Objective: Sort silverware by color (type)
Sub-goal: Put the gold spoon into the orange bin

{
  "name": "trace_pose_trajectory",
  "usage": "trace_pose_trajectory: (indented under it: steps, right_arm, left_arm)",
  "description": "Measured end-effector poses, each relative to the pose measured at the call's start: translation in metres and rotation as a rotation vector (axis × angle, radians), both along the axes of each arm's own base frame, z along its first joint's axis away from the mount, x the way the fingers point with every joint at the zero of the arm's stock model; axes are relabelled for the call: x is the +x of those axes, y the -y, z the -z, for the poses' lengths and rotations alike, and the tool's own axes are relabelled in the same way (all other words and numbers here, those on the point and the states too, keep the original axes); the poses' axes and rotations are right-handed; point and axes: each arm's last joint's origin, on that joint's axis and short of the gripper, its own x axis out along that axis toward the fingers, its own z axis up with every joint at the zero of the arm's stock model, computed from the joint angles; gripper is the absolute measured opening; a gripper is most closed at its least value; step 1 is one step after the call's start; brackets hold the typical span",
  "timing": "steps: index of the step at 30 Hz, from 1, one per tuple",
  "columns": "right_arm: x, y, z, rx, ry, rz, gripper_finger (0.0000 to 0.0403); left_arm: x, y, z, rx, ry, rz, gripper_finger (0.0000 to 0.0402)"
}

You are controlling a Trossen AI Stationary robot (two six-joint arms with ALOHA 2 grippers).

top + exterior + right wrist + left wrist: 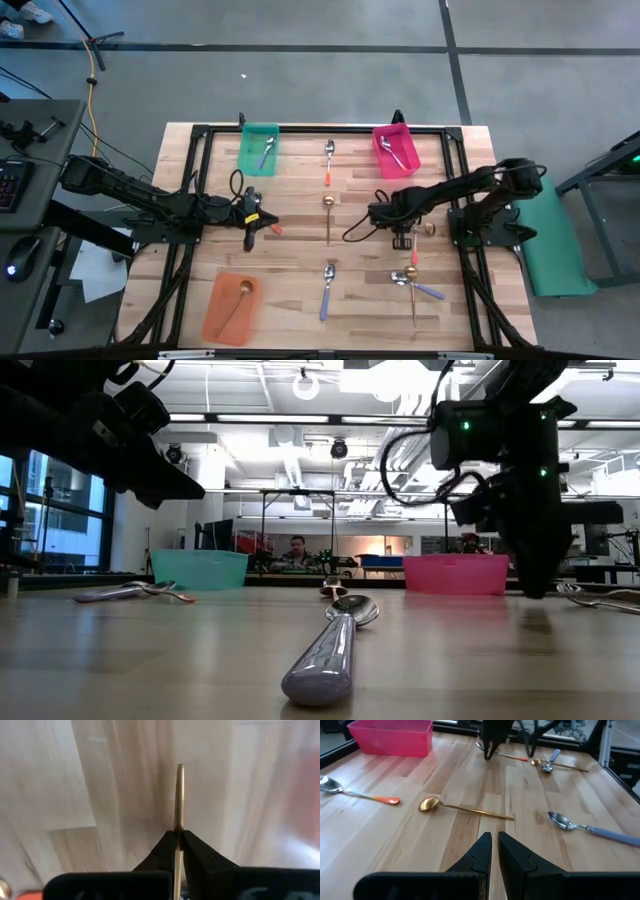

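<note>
Slim all-gold metal spoon (179, 795): pinched edgewise by handle in right gripper (178, 838), closed on it at table's right side, likely for lifting. Left gripper (494, 851) idle mid-table, fingers closed, empty.

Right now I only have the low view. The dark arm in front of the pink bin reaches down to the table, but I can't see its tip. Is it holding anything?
Observer: Yes. The right wrist view shows the right arm's jaws shut on the slim handle of a gold spoon.
Operator: Which bin takes gold?
Observer: From above, an orange bin in the picture's lower left, on the left arm's side, already holds a second gold spoon. Your view misses that bin.
Operator: And the other arm?
Observer: The left wrist view shows the left arm's jaws together above the table, with nothing between them.
</note>
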Motion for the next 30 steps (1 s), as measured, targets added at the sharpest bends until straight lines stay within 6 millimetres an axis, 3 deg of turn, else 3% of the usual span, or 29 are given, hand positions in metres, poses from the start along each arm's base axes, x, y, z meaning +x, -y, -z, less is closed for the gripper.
trace_pose_trajectory:
  steps: [10, 18, 30]
  right_arm:
    - [-0.011, -0.004, -0.035, -0.027, 0.148, 0.061, 0.0001]
    - [-0.031, -0.009, -0.067, -0.061, 0.285, 0.131, 0.0000]
    - [-0.051, -0.025, -0.104, -0.265, 0.608, 0.152, 0.0000]
  left_arm:
    - [0.000, 0.001, 0.001, -0.030, -0.014, 0.012, 0.0021]
    - [0.000, 0.000, 0.001, -0.022, -0.012, -0.002, 0.0021]
    - [0.000, 0.000, 0.000, -0.006, -0.002, 0.005, 0.0024]
